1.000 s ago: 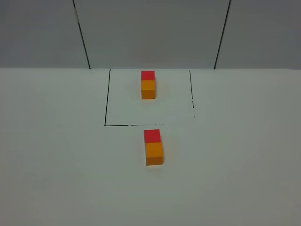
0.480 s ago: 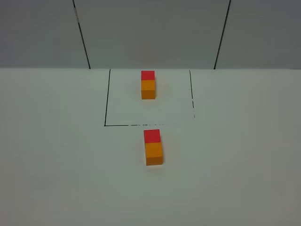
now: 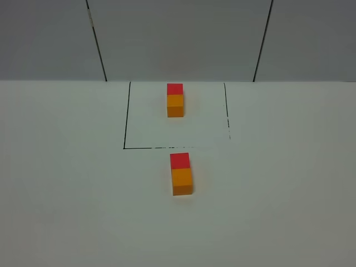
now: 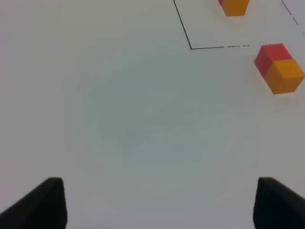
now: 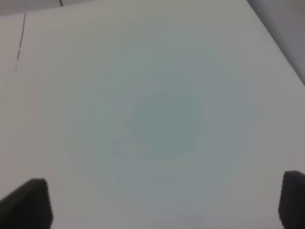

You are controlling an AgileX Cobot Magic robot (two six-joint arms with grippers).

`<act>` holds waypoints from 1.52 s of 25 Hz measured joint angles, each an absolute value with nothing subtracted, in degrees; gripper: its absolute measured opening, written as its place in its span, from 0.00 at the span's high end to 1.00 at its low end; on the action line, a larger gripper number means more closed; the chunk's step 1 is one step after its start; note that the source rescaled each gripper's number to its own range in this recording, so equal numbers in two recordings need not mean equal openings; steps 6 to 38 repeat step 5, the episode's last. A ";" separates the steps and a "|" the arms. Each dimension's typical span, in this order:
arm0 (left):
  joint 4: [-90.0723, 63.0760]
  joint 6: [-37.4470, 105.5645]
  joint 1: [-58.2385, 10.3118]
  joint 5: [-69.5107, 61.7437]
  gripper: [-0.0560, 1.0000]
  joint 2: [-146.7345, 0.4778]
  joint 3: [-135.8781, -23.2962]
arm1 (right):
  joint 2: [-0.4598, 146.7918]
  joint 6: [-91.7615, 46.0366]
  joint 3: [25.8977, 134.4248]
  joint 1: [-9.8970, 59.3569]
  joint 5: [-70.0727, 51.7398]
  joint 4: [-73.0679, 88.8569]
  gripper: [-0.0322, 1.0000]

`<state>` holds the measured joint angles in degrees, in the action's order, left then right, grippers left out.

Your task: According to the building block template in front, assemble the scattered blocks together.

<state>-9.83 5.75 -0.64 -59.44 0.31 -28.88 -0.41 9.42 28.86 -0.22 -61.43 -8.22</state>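
The template, a red-and-orange joined pair (image 3: 175, 100), stands inside the black drawn square (image 3: 124, 128) at the back of the table. The scattered red cube (image 3: 179, 161) and orange cube (image 3: 182, 182) sit touching in a line just in front of the square, red behind orange. Both show in the left wrist view, red (image 4: 269, 55) and orange (image 4: 285, 76), with the template's orange cube (image 4: 235, 7) beyond. My left gripper (image 4: 159, 202) is open and empty, well away from the cubes. My right gripper (image 5: 164, 202) is open and empty over bare table. Neither arm shows in the exterior view.
The white table (image 3: 67, 194) runs to a grey panelled back wall (image 3: 178, 39). The right wrist view shows one line of the square (image 5: 20, 43) and the table's edge (image 5: 276, 40).
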 joint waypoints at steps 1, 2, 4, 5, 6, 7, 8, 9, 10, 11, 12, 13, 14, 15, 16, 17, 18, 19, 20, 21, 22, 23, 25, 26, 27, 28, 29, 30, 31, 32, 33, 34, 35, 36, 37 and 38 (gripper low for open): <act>-9.83 5.75 -0.64 -59.44 0.31 0.31 -28.88 | -0.41 9.42 28.86 -0.22 -61.43 -8.22 0.10; -9.83 5.75 -0.64 -59.44 0.31 0.31 -28.88 | -0.41 9.42 28.86 -0.22 -61.43 -8.22 0.10; -9.83 5.75 -0.64 -59.44 0.31 0.31 -28.88 | -0.41 9.42 28.86 -0.22 -61.38 -8.22 0.11; -9.83 5.75 -0.64 -59.44 0.31 0.31 -28.88 | -0.41 9.42 28.86 -0.22 -61.38 -8.22 0.11; -9.83 5.75 -0.64 -59.44 0.31 0.31 -28.88 | -0.41 9.42 28.86 -0.22 -61.38 -8.22 0.11; -9.83 5.75 -0.64 -59.44 0.31 0.31 -28.88 | -0.41 9.42 28.86 -0.22 -61.38 -8.22 0.11; -9.83 5.75 -0.64 -59.44 0.31 0.31 -28.88 | -0.41 9.42 28.86 -0.22 -61.38 -8.22 0.11; -9.83 5.75 -0.64 -59.44 0.31 0.31 -28.88 | -0.41 9.42 28.86 -0.22 -61.38 -8.22 0.11; -9.83 5.75 -0.64 -59.44 0.31 0.31 -28.88 | -0.41 9.42 28.86 -0.22 -61.38 -8.22 0.11; -9.83 5.75 -0.64 -59.44 0.31 0.31 -28.88 | -0.41 9.42 28.86 -0.22 -61.38 -8.22 0.11; -9.83 5.75 -0.64 -59.44 0.31 0.31 -28.88 | -0.41 9.42 28.86 -0.22 -61.38 -8.22 0.11; -9.83 5.75 -0.64 -59.44 0.31 0.31 -28.88 | -0.41 9.42 28.86 -0.22 -61.38 -8.22 0.11; -9.83 5.75 -0.64 -59.44 0.31 0.31 -28.88 | -0.41 9.42 28.86 -0.22 -61.38 -8.22 0.11; -9.83 5.75 -0.64 -59.44 0.31 0.31 -28.88 | -0.41 9.42 28.86 -0.22 -61.38 -8.22 0.11; -9.83 5.75 -0.64 -59.44 0.31 0.31 -28.88 | -0.41 9.42 28.86 -0.22 -61.38 -8.22 0.11; -9.83 5.75 -0.64 -59.44 0.31 0.31 -28.88 | -0.41 9.42 28.86 -0.22 -61.38 -8.22 0.11; -9.83 5.75 -0.64 -59.44 0.31 0.31 -28.88 | -0.41 9.42 28.86 -0.22 -61.38 -8.22 0.11; -9.83 5.75 -0.64 -59.44 0.31 0.31 -28.88 | -0.41 9.42 28.86 -0.22 -61.38 -8.22 0.11; -9.83 5.75 -0.64 -59.44 0.31 0.31 -28.88 | -0.41 9.42 28.86 -0.22 -61.38 -8.22 0.11; -9.83 5.75 -0.64 -59.44 0.31 0.31 -28.88 | -0.41 9.42 28.86 -0.22 -61.38 -8.22 0.11; -9.83 5.75 -0.64 -59.44 0.31 0.31 -28.88 | -0.41 9.42 28.86 -0.22 -61.38 -8.22 0.11; -9.83 5.75 -0.64 -59.44 0.31 0.31 -28.88 | -0.41 9.42 28.86 -0.22 -61.38 -8.22 0.11; -9.83 5.75 -0.64 -59.44 0.31 0.31 -28.88 | -0.41 9.42 28.86 -0.22 -61.38 -8.22 0.11; -9.83 5.75 -0.64 -59.44 0.31 0.31 -28.88 | -0.41 9.42 28.86 -0.22 -61.38 -8.22 0.11; -9.83 5.75 -0.64 -59.44 0.31 0.31 -28.88 | -0.41 9.42 28.86 -0.22 -61.38 -8.22 0.11; -9.83 5.75 -0.64 -59.44 0.31 0.31 -28.88 | -0.41 9.42 28.86 -0.22 -61.38 -8.22 0.11; -9.83 5.75 -0.64 -59.44 0.31 0.31 -28.88 | -0.41 9.42 28.86 -0.22 -61.38 -8.22 0.11; -9.83 5.75 -0.64 -59.44 0.31 0.31 -28.88 | -0.41 9.42 28.86 -0.22 -61.38 -8.22 0.11; -9.83 5.75 -0.64 -59.44 0.31 0.31 -28.88 | -0.41 9.42 28.86 -0.22 -61.38 -8.22 0.11; -9.83 5.75 -0.64 -59.44 0.31 0.31 -28.88 | -0.41 9.42 28.86 -0.22 -61.38 -8.22 0.11; -9.83 5.75 -0.64 -59.44 0.31 0.31 -28.88 | -0.41 9.42 28.86 -0.22 -61.38 -8.22 0.11; -9.83 5.75 -0.64 -59.44 0.31 0.31 -28.88 | -0.41 9.42 28.86 -0.22 -61.38 -8.22 0.11; -9.83 5.75 -0.64 -59.44 0.31 0.31 -28.88 | -0.41 9.42 28.86 -0.22 -61.38 -8.22 0.11; -9.83 5.75 -0.64 -59.44 0.31 0.31 -28.88 | -0.41 9.42 28.86 -0.22 -61.38 -8.22 0.11; -9.83 5.75 -0.64 -59.44 0.31 0.31 -28.88 | -0.41 9.42 28.86 -0.22 -61.38 -8.22 0.11; -9.83 5.75 -0.64 -59.44 0.31 0.31 -28.88 | -0.41 9.42 28.86 -0.22 -61.38 -8.22 0.11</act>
